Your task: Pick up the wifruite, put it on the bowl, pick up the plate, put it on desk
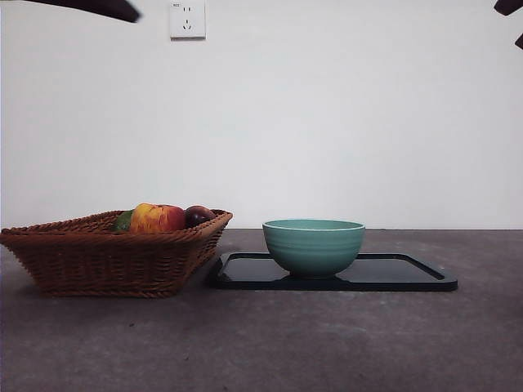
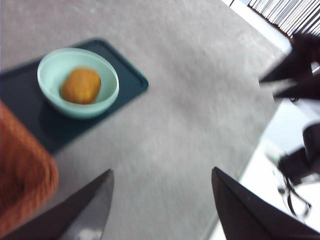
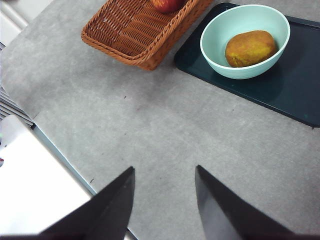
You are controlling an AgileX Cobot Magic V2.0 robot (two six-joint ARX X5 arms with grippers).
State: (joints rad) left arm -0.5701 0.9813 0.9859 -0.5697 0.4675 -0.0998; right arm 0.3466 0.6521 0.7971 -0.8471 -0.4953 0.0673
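The brown-orange wifruite (image 2: 80, 85) (image 3: 251, 48) lies inside the teal bowl (image 1: 314, 245) (image 2: 108, 96) (image 3: 216, 56); in the front view the bowl's wall hides it. The bowl stands on a flat black tray (image 1: 409, 273) (image 2: 127, 82) (image 3: 300, 95) on the grey desk (image 1: 327, 343). No plate apart from these is in view. My left gripper (image 2: 162, 172) hangs open, high over bare desk beside the tray. My right gripper (image 3: 165, 168) is open too, high above the desk's edge, well off from the bowl.
A brown wicker basket (image 1: 106, 253) (image 3: 140, 30) stands beside the tray, holding a red-yellow apple (image 1: 157, 218) and a dark plum (image 1: 198, 215). Black arm tips show at the top corners (image 1: 98, 8) (image 1: 511, 8). The other arm appears blurred in the left wrist view (image 2: 300, 65).
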